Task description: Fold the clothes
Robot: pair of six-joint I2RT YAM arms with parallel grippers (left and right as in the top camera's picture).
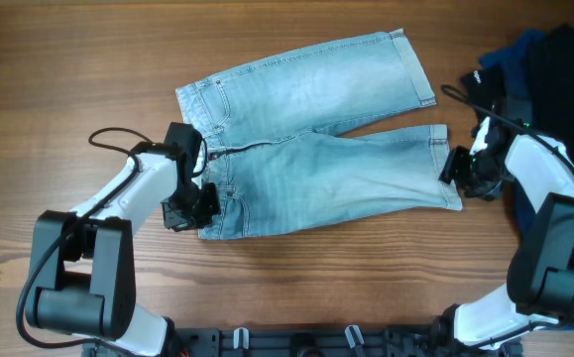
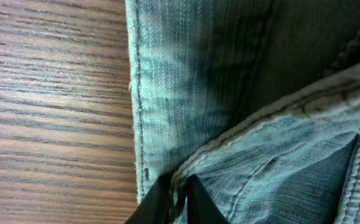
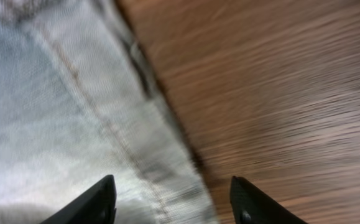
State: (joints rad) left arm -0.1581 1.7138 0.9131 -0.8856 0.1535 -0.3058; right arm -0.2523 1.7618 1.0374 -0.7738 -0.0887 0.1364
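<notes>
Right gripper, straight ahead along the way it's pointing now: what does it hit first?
Most likely the cuff edge of the shorts. The right gripper points at it, open fingers straddling the hem, one over denim, one over bare table. Depth is unclear.

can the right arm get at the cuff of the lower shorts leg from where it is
Probably yes. The right gripper is open, straddling the lower leg's cuff on the shorts, with nothing between them; the dark garments lie on its far side.
</notes>
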